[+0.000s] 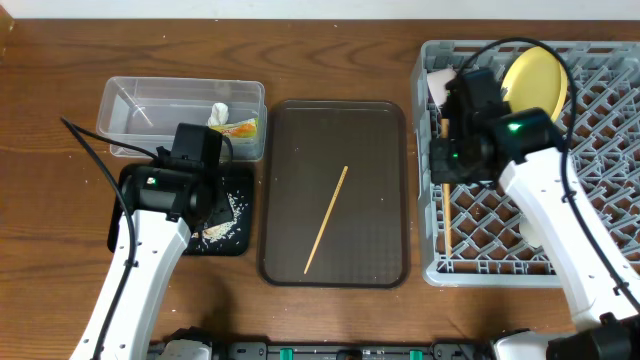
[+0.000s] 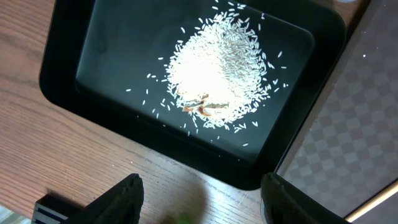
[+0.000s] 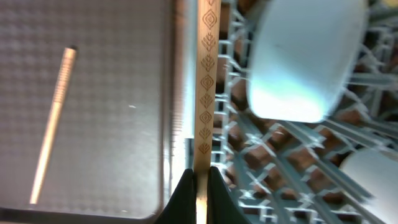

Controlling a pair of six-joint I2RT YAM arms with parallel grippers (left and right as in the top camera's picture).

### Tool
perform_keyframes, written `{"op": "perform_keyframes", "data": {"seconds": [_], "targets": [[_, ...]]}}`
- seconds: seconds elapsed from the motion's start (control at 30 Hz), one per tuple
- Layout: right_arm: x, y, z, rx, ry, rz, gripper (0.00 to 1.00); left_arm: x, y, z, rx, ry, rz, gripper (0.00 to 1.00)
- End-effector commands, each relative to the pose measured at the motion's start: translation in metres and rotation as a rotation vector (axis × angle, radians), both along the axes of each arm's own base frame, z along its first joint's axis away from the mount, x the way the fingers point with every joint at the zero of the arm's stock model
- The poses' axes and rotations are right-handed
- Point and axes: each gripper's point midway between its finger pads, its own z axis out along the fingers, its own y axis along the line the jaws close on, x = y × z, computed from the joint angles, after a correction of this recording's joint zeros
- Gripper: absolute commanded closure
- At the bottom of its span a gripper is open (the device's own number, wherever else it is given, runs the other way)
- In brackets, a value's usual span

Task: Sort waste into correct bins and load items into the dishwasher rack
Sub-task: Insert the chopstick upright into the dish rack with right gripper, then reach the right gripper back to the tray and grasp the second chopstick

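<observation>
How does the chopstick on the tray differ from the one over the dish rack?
The tray chopstick lies loose on the brown tray; the rack chopstick is pinched in the right gripper. The tray chopstick slants diagonally; the rack chopstick runs along the left edge of the rack. Both are slim, pale wood.

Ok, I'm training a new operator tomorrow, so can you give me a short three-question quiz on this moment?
1. True or false: the left hand is open.
2. What does the right hand grip? A) a chopstick B) a spoon C) nothing
3. Fill in: the black tray below the left hand holds a pile of ____.
Key: 1 true; 2 A; 3 rice.
</observation>
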Motion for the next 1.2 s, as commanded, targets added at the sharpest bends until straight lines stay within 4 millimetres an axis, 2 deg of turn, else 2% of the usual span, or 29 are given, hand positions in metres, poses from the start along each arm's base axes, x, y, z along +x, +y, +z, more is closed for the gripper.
{"op": "perform_keyframes", "data": {"seconds": [0.0,0.23,0.33,0.43,0.5,0.7,0.8,1.0,1.17], "targets": [[0.001,-0.012,-0.01,-0.029,0.031,0.048,0.99,-0.001,0.003,-0.002,0.01,0.006,0.019,0.36],[0.015,-0.012,-0.04,-0.044,0.085,0.053,0.98,-0.001,0.003,-0.002,0.01,0.006,0.019,0.36],[0.021,-0.011,-0.051,-0.046,0.099,0.053,0.92,-0.001,0.003,-0.002,0.01,0.007,0.019,0.36],[0.026,-0.009,-0.053,-0.043,0.083,0.053,0.72,-0.001,0.003,-0.002,0.01,0.007,0.019,0.36],[0.028,-0.009,-0.051,-0.04,0.071,0.053,0.64,-0.001,0.003,-0.002,0.01,0.007,0.019,0.36],[0.028,-0.003,-0.041,-0.009,0.041,0.061,0.62,-0.001,0.003,-0.002,0.01,0.007,0.019,0.36],[0.031,0.017,-0.029,0.082,-0.003,0.096,0.6,-0.001,0.003,-0.002,0.01,0.007,0.019,0.36],[0.039,0.093,0.0,0.32,-0.124,0.258,0.51,-0.001,0.003,-0.002,0.01,0.007,0.019,0.36],[0.034,0.137,-0.004,0.314,-0.15,0.282,0.45,-0.001,0.003,-0.002,0.01,0.007,0.019,0.36]]}}
